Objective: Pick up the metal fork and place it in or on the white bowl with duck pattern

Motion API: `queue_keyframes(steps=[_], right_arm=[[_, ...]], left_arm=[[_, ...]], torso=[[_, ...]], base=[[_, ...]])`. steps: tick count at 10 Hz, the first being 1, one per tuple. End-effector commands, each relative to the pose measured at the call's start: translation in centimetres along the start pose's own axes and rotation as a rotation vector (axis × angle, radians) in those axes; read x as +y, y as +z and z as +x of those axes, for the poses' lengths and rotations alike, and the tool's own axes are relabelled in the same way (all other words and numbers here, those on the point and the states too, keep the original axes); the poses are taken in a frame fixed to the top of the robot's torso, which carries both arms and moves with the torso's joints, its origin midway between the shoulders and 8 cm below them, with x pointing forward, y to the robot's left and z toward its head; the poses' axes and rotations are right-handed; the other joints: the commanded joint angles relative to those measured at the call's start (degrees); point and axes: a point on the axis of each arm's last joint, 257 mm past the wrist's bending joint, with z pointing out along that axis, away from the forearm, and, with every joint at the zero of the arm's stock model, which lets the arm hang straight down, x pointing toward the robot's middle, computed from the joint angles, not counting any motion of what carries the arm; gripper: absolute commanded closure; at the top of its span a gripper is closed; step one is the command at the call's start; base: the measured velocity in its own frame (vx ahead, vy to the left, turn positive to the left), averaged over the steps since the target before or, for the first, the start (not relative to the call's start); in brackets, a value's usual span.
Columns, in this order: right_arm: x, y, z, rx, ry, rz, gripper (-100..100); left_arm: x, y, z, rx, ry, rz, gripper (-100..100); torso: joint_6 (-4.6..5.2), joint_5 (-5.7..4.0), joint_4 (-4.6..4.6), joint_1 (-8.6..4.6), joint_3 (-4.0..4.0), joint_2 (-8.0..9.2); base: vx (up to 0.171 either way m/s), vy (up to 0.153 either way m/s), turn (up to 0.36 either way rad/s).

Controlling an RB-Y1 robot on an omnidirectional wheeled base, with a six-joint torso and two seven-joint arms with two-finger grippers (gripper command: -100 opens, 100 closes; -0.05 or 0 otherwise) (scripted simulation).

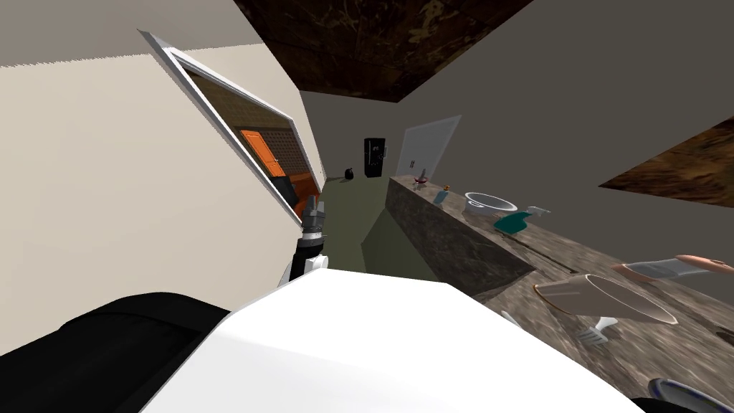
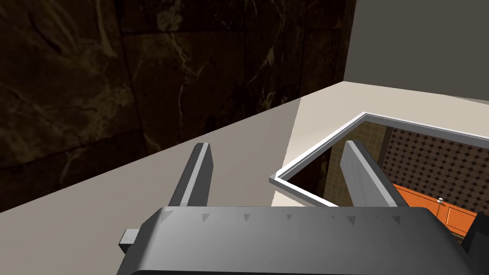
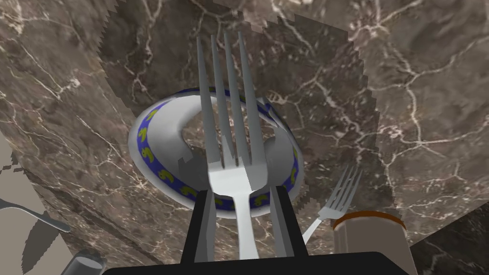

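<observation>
- left gripper (image 1: pixel 313 212) is up beside my left side, close to the wall. Its fingers (image 2: pixel 196 174) stand wide apart with nothing between them.
- over on the right arm's camera, starting at the far left edge: a thin grey utensil (image 3: pixel 33 215) pokes in. Can't tell what kind it is.
- next comes the bowl (image 3: pixel 142 141), sitting on the brown marble counter (image 3: pixel 410 95). It's white with a blue band round the rim and little yellow ducks on that band.
- the right gripper (image 3: pixel 242 193) has the grey fork (image 3: pixel 236 174) between its fingers, with a visible gap on each side of the handle just below the head.
- so the fork is in the right gripper, lined up with it, and its four tines reach out across the mouth of the bowl. Whether the tines touch the bowl, I honestly can't tell.
- just right of the bowl a second fork (image 3: pixel 340 195) lies flat on the counter.
- right next to that one is a white cup (image 3: pixel 370 241) with an orange rim, touching or nearly touching the second fork's handle.
</observation>
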Motion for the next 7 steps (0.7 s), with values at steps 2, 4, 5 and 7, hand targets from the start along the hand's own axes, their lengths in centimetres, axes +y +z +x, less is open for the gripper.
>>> queue_keyframes(steps=[2,4,5,7], right_arm=[[1.6,0.1,0.6,0.019,0.04,-0.035,100],[3.2,0.2,1.4,0.042,0.075,-0.075,100],[3.4,0.2,1.5,0.045,0.079,-0.08,100],[3.4,0.3,1.4,0.043,0.078,-0.078,100]], left_arm=[[0.0,0.0,0.0,0.0,0.0,0.0,0],[0.0,0.0,0.0,0.0,0.0,0.0,0],[0.0,0.0,0.0,0.0,0.0,0.0,0],[0.0,0.0,0.0,0.0,0.0,0.0,0]], torso=[[0.08,-0.03,0.02,-0.02,0.01,0.0],[0.09,-0.05,0.06,-0.14,0.07,0.09],[0.11,-0.07,0.09,-0.18,0.12,0.14],[0.21,0.0,0.08,0.16,0.07,0.04]], base=[[-0.088,-0.1,0.05],[-0.124,-0.128,0.084],[-0.11,-0.081,0.047],[-0.038,-0.017,0.0]])
